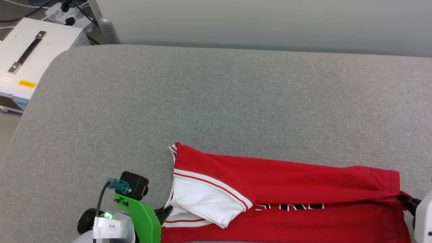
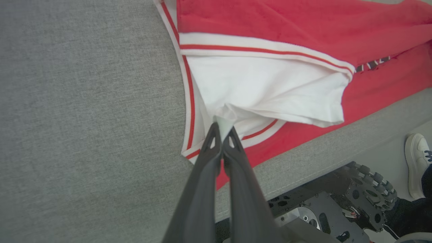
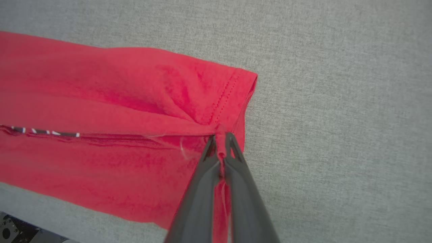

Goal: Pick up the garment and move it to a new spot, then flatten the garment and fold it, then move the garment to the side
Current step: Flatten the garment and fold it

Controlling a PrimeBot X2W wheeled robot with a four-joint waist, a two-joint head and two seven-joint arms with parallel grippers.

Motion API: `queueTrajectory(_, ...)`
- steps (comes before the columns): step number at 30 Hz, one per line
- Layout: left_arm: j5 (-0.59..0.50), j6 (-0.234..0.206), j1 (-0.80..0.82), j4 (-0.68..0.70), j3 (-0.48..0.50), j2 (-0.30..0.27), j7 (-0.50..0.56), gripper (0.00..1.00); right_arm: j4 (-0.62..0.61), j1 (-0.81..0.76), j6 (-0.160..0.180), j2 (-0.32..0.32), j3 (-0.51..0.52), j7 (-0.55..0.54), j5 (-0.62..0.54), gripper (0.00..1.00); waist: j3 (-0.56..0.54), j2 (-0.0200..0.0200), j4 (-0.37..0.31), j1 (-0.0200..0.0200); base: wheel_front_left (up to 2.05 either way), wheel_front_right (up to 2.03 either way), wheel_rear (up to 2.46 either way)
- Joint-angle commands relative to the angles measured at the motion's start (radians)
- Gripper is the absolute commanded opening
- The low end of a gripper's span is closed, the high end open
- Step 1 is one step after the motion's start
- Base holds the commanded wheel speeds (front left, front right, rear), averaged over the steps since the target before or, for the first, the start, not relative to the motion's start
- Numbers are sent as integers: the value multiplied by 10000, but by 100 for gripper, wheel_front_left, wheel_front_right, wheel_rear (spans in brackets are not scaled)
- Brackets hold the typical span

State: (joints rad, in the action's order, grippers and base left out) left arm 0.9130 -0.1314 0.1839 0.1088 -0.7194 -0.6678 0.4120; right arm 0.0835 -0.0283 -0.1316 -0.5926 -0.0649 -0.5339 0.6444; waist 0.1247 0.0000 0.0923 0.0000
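The garment (image 1: 287, 182) is a red jersey with white sleeves and striped trim, lying along the near edge of the grey padded surface with its far half folded over toward me. A strip of black print (image 1: 290, 206) peeks from under the fold. My left gripper (image 1: 167, 210) is shut on the garment's white sleeve cloth (image 2: 263, 87) at its left end; in the left wrist view that gripper (image 2: 221, 130) pinches a white bunch. My right gripper (image 3: 221, 138) is shut on the red hem (image 3: 233, 98) at the right end, and its dark fingers (image 1: 408, 203) show in the head view.
The grey padded surface (image 1: 216, 101) stretches far beyond the garment. A white box with a black handle (image 1: 30, 50) and a power strip (image 1: 69, 15) stand off its far left corner. The robot's base (image 2: 324, 216) and a person's white shoe (image 2: 418, 162) lie below the near edge.
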Motion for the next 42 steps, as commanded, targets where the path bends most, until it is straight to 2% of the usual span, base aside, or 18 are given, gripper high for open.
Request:
queueTrajectory(1, -91, 40, -121, -74, -51, 61, -72, 0, -37, -135, 9, -61, -22, -24, 0, 0, 57, 0, -2, 0, 0, 0, 0)
queueTrajectory(8, -209, 201, 26, -523, -244, 235, -98, 0, 108, -164, 9, 8, -232, -6, 83, 2, 241, 0, 41, 0, 0, 0, 0)
queueTrajectory(9, -212, 226, 42, -584, -263, 258, -103, 0, 130, -161, 9, 13, -254, -10, 83, 36, 243, 0, 47, 0, 0, 0, 0)
queueTrajectory(10, -213, 248, 47, -630, -281, 275, -110, 62, 179, -170, 9, 34, -260, -52, 105, 100, 238, 0, 52, 0, 0, 0, 0)
queueTrajectory(11, -226, 278, 49, -687, -307, 287, -124, 100, 179, -169, 9, 39, -300, -50, 110, 100, 224, 0, 59, 0, 0, 0, 0)
queueTrajectory(19, -132, 351, -44, -739, -183, 429, -569, 100, 32, -291, 9, 118, -201, 53, 279, 100, -187, 0, 99, 0, 0, 0, 0)
queueTrajectory(25, -80, 153, -66, -257, 388, 482, -1415, 100, -574, -356, 9, 241, 268, -195, 272, 100, -503, 0, 93, 0, 0, 0, 0)
queueTrajectory(27, -102, 21, -74, -117, 693, 558, -1913, 100, -824, -356, 9, 375, 536, -360, 221, 100, -565, 0, 84, 0, 0, 0, 0)
queueTrajectory(28, -214, -102, -69, -57, 1003, 652, -2532, 100, -1016, -366, 9, 560, 825, -574, 110, 100, -603, 0, 75, 0, 0, 0, 0)
queueTrajectory(34, -964, -402, -187, -418, 1506, 935, -4464, 100, -1175, -558, 9, 1189, 1551, -1345, -630, 100, -530, 0, 79, 0, 0, 0, 0)
queueTrajectory(39, -1338, -443, -289, -1111, 1964, 1344, -6176, 100, -956, -591, 9, 1897, 2176, -1531, -1095, 100, -247, 0, 169, 0, 0, 0, 0)
queueTrajectory(42, -1626, -405, -306, -1497, 2247, 1526, -6577, 100, -718, -574, 9, 2158, 2444, -1544, -1314, 100, -90, 0, 235, 0, 0, 0, 0)
